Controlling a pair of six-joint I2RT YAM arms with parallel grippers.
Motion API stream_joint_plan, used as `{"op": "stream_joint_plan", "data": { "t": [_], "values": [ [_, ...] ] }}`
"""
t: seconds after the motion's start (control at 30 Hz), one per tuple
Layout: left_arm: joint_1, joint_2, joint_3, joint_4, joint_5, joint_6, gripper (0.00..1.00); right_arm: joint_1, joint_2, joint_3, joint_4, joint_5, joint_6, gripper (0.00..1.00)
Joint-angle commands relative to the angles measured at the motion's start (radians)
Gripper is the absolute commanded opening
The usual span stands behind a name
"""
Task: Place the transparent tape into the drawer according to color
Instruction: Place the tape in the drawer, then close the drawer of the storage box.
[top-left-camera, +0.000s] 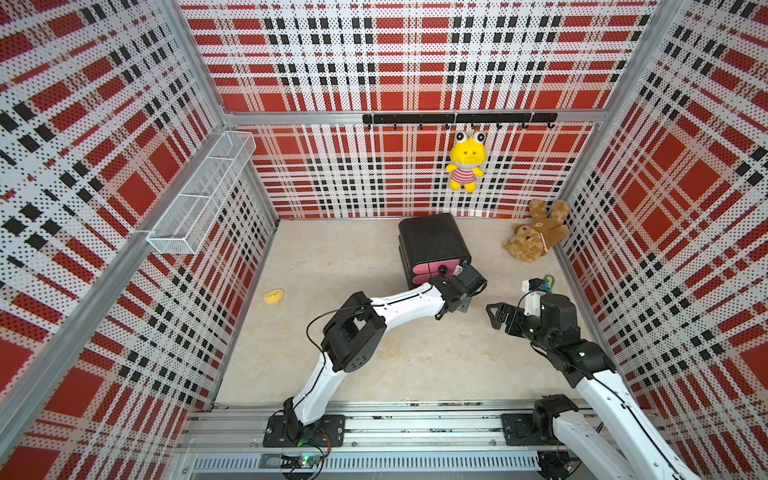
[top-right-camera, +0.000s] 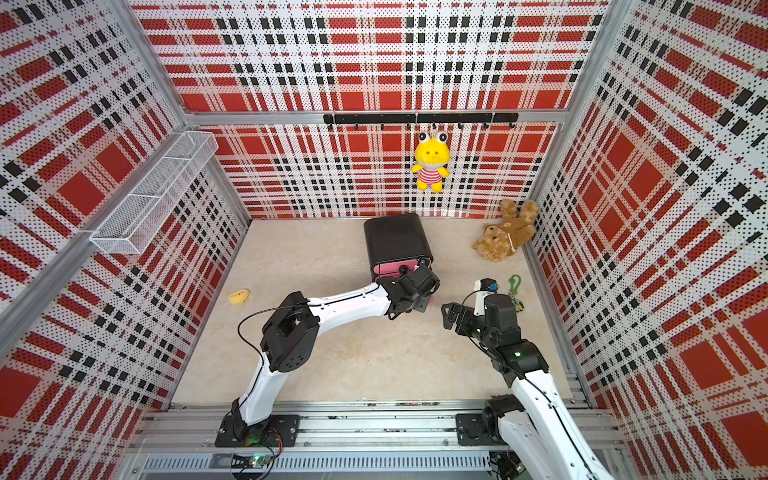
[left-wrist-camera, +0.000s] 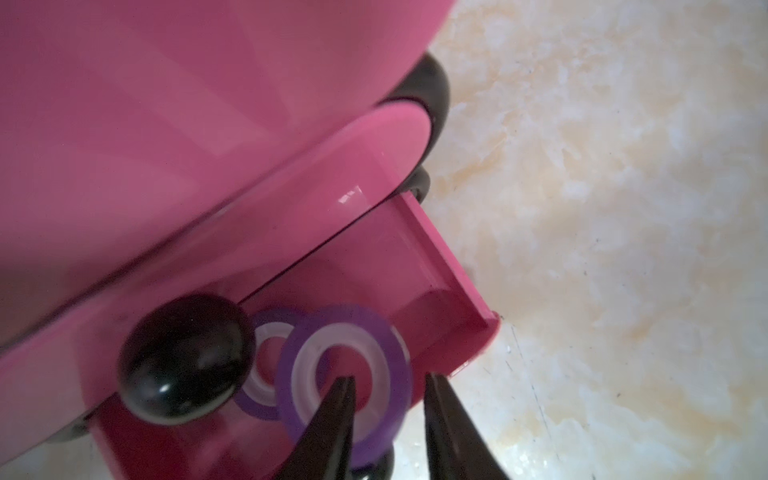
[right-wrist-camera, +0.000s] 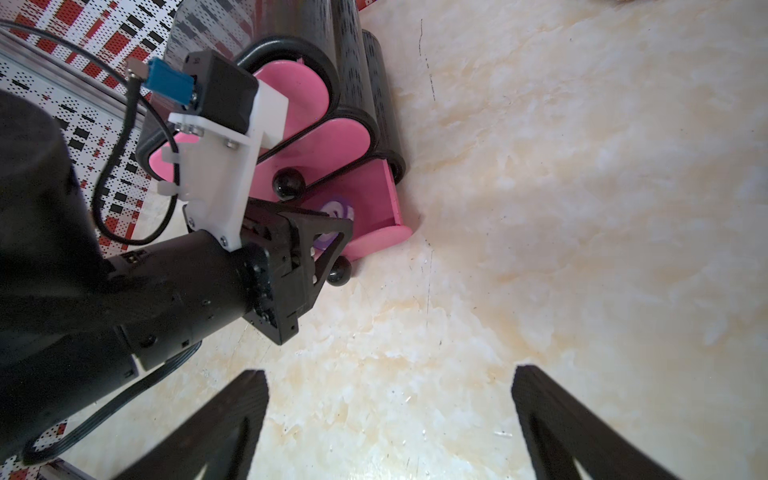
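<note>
The left arm (top-left-camera: 407, 301) and right arm (top-left-camera: 611, 399) have white shells, black joints, thin black cables.

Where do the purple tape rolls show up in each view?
Both top views: not visible; the left arm covers them.
Left wrist: purple tape rolls in the open drawer, at the left tool.
Right wrist: same rolls, small, in that drawer.
Shared landmark: black chest, pink drawer fronts.
</note>
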Motion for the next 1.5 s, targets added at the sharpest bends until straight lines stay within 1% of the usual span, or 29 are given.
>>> {"op": "stream_joint_plan", "data": {
  "t": [0.0, 0.13, 0.27, 0.53, 0.8, 0.93, 1.0, 1.1, 1.2, 1.23, 1.27, 1.37, 1.47],
  "values": [
    [0.003, -0.011, 0.003, 0.011, -0.033, 0.001, 0.44, -0.014, -0.007, -0.015, -0.005, -0.007, -0.011, 1.0],
    [0.004, -0.02, 0.0, 0.009, -0.049, 0.002, 0.52, -0.015, -0.007, -0.014, -0.002, -0.01, -0.012, 1.0],
    [-0.001, -0.034, -0.006, 0.009, -0.048, 0.003, 0.56, -0.015, -0.006, -0.014, -0.002, -0.014, -0.014, 1.0],
    [-0.034, -0.129, -0.039, 0.003, -0.038, 0.012, 0.62, -0.015, 0.014, -0.01, 0.004, -0.034, -0.018, 1.0],
    [-0.054, -0.297, -0.165, 0.0, 0.111, 0.041, 0.64, -0.015, 0.029, 0.0, -0.002, -0.044, -0.023, 1.0],
    [-0.07, -0.394, -0.231, -0.002, 0.165, 0.047, 0.65, -0.015, 0.048, 0.0, 0.005, -0.068, -0.029, 1.0],
    [-0.067, -0.451, -0.256, 0.0, 0.168, 0.047, 0.67, -0.015, 0.064, -0.004, 0.015, -0.091, -0.034, 1.0],
    [-0.025, -0.544, -0.281, 0.024, 0.185, 0.03, 0.76, -0.015, 0.104, -0.019, 0.051, -0.148, -0.04, 1.0],
    [0.06, -0.628, -0.32, 0.094, 0.243, -0.001, 0.88, -0.005, 0.14, -0.031, 0.094, -0.168, -0.038, 1.0],
    [0.095, -0.648, -0.334, 0.117, 0.271, -0.01, 0.94, 0.002, 0.151, -0.03, 0.105, -0.166, -0.04, 1.0],
    [0.13, -0.661, -0.348, 0.138, 0.289, -0.02, 0.99, 0.016, 0.163, -0.028, 0.114, -0.16, -0.041, 1.0],
    [0.212, -0.671, -0.379, 0.189, 0.341, -0.034, 0.99, 0.075, 0.205, -0.021, 0.143, -0.121, -0.044, 1.0],
    [0.277, -0.644, -0.391, 0.225, 0.374, -0.046, 0.99, 0.141, 0.263, -0.011, 0.179, -0.072, -0.034, 1.0]
  ]
}}
